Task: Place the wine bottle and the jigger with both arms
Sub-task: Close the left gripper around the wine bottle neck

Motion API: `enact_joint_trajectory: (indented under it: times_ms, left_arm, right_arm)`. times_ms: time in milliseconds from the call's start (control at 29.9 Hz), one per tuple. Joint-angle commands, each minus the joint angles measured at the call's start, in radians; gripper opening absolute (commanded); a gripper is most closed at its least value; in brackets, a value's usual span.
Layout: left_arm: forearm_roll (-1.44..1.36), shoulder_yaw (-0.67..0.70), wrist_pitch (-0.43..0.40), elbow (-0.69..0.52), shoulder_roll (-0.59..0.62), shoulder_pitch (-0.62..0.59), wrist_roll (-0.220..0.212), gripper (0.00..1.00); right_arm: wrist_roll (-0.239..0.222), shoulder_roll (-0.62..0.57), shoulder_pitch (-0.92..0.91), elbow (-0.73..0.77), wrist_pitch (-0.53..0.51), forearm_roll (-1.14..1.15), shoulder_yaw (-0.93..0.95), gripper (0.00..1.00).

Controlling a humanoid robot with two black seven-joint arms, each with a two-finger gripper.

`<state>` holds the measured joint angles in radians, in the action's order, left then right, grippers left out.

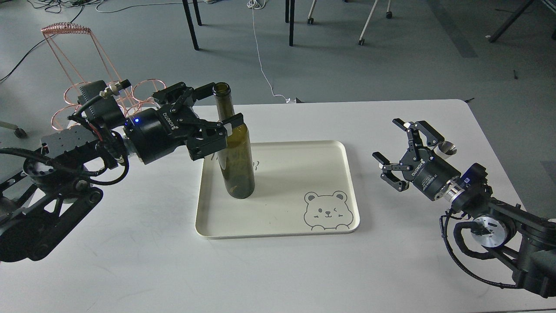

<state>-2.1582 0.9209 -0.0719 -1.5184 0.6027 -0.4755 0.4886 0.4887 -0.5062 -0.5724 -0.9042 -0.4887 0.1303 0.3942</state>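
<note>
Green bottle (233, 152) stood on tray (278, 232); left gripper (221, 108), jaws spread, straddled its neck ungripped. Right gripper (406, 150) gaped empty, jigger (447, 149) at its three o'clock, untouched.

A dark olive-green wine bottle (234, 152) stands on a cream tray (278, 230) printed with a grey winking bear (326, 211). The desk (278, 274) is white. Both arms are black. A copper-pink wire rack (82, 65) stands over the grey floor (391, 65).
</note>
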Motion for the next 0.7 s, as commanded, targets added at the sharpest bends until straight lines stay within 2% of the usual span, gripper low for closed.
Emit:
enact_joint_trajectory:
  times_ms: [0, 334, 535, 669]
  left_arm:
    - [0.003, -0.04, -0.003, 0.018, -0.017, -0.024, 0.0, 0.96]
    - [-0.005, -0.056, -0.003, 0.067, -0.057, -0.044, 0.0, 0.93]
    - [-0.006, -0.062, -0.003, 0.073, -0.055, -0.046, 0.0, 0.78]
    - [-0.005, -0.062, 0.0, 0.075, -0.057, -0.049, 0.0, 0.73]
  right_arm:
    - [0.0, 0.005, -0.001, 0.001, 0.0, 0.0, 0.002, 0.98]
    - [0.0, 0.009, -0.001, -0.001, 0.0, 0.0, 0.002, 0.98]
    - [0.0, 0.009, 0.0, -0.001, 0.0, 0.0, 0.002, 0.98]
    - [0.0, 0.017, 0.0, 0.001, 0.0, 0.002, 0.0, 0.98]
